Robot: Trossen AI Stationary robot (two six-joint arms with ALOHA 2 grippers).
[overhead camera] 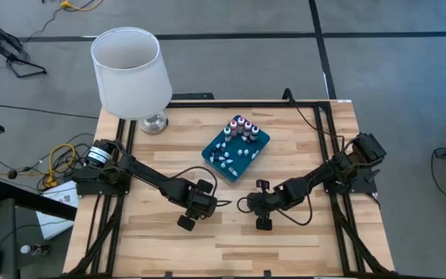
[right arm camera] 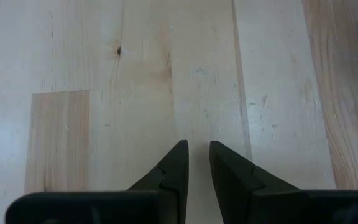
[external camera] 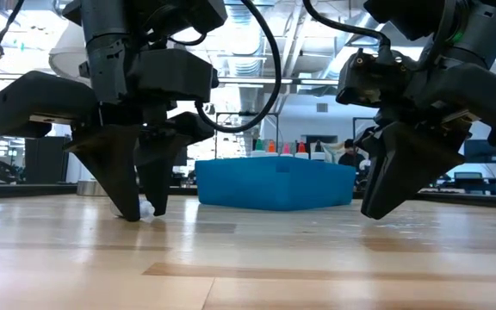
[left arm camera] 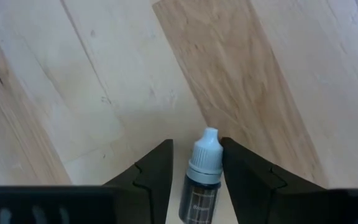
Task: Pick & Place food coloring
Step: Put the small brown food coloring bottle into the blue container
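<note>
Left gripper (left arm camera: pixel 194 163) straddles bottle (left arm camera: pixel 202 180), mid-table.

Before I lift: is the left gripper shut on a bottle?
Not yet. The left gripper has a small bottle between its fingers, down at the table.

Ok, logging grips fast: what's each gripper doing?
Left gripper: part open around a food coloring bottle.
Right gripper: slightly open, holding nothing.
</note>
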